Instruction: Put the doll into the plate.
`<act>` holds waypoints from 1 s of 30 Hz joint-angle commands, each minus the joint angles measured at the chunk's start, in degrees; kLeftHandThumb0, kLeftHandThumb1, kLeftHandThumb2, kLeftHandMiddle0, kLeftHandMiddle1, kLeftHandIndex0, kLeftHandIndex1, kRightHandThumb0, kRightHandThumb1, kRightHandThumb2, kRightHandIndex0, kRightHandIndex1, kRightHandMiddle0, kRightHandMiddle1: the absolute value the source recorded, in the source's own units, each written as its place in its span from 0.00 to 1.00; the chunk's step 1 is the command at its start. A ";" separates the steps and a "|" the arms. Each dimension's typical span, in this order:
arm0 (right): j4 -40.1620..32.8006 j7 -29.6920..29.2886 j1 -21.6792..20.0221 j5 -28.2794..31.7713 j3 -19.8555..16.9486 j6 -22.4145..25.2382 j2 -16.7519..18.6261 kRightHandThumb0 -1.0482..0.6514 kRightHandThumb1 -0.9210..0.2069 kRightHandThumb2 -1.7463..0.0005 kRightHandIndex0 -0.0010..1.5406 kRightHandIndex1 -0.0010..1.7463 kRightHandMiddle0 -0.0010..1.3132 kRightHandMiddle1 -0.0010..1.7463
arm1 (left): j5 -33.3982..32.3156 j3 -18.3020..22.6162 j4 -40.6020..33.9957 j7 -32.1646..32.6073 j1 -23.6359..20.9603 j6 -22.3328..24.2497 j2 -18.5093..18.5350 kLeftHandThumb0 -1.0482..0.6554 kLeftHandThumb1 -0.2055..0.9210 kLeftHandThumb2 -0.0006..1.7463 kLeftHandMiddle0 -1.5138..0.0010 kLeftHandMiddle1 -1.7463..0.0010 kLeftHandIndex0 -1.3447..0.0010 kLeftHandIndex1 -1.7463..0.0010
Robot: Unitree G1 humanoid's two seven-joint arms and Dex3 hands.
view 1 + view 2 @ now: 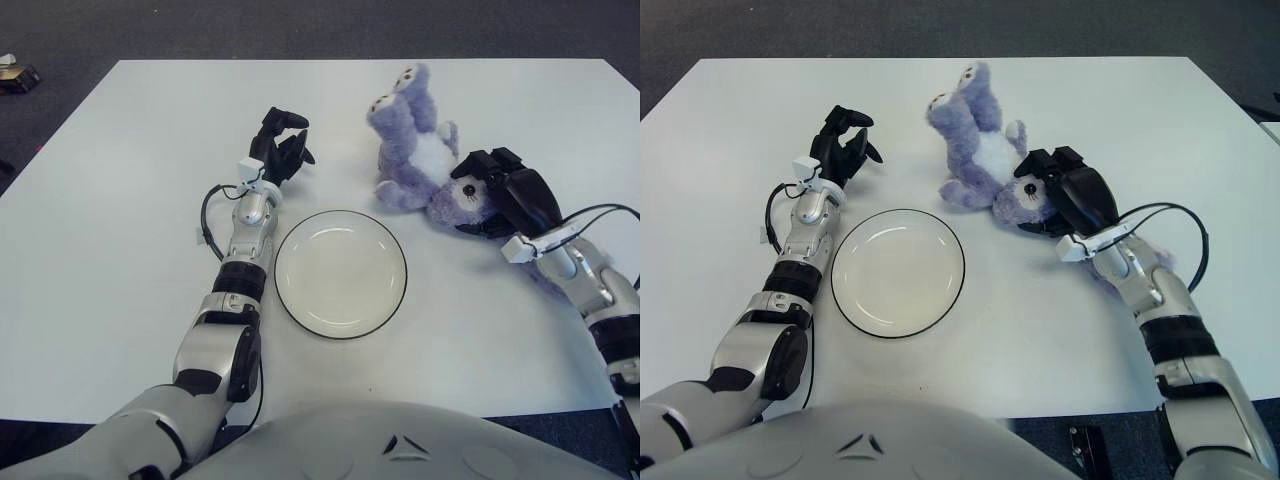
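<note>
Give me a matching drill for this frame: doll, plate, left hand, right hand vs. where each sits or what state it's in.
Things:
1. doll
2. plate
3. left hand
4. right hand

States:
A. holds nothing, up-left of the plate
B. fingers closed on the doll's head
C. purple, legs pointing away from the robot
D. empty, on the table between the arms

Pairs: 1-C, 2-D, 3-A, 4-B

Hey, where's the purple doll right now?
The doll lies on the white table, just beyond the plate's far-right rim, its head gripped by the right hand.
</note>
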 commanded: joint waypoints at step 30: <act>14.27 14.67 -18.16 4.58 3.29 -8.01 4.94 0.62 0.47 0.30 0.32 0.98 0.32 1.00 | 0.95 -2.51 -4.07 -1.17 3.42 -3.43 -0.74 0.41 1.00 0.18 0.42 0.11 0.68 0.13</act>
